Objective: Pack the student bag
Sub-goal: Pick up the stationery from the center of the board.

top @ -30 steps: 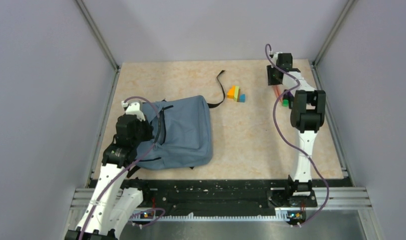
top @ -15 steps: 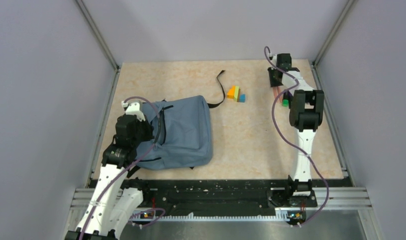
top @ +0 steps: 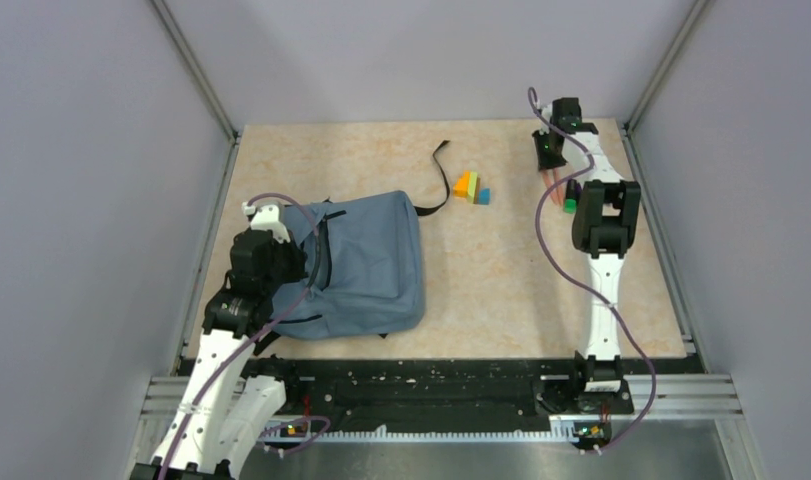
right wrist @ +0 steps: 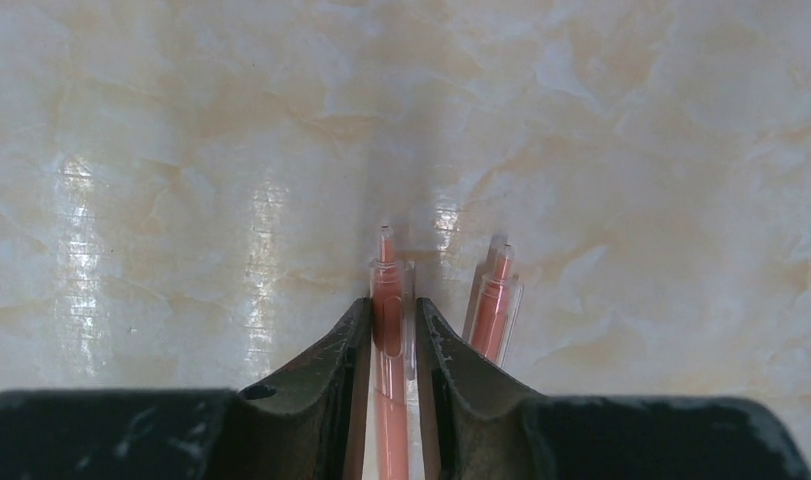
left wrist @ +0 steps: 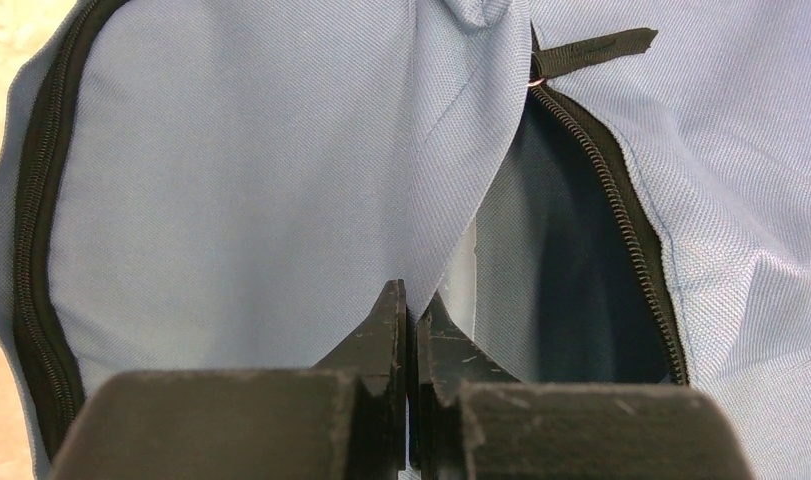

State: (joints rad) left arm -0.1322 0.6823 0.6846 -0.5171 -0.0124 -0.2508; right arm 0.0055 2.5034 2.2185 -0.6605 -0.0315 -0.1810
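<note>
Student bag [top: 366,260]: lies flat on the left half of the counter [top: 501,270], close to the left arm, main zip undone.
Left pincer [left wrist: 409,303]: closed tight on a fold of the blue fabric at the lip of the zip opening [left wrist: 561,260], so the mouth gapes and shows a dark interior.
Right pincer [right wrist: 393,315]: down at the far right of the counter, well apart from the bag. Its jaws are pressed to either side of a salmon pen [right wrist: 384,270].
Second pen [right wrist: 493,300]: just beside the first, roughly parallel, not held.
Coloured blocks [top: 472,187]: far middle of the counter, between bag and pens, untouched.
Step in hand (judged): picking up the first pen while the bag is held open. Nothing visibly packed yet.
Next move (judged): lift the pen clear without dragging its neighbour, carry it across to the bag, and drop it into the narrow gap. The left grip must not slacken.
Top view only: overall layout and the long carry from pens to bag.
Wrist views only: the fabric pinch and the open mouth. From above, the arm hides only the pens' far ends.
</note>
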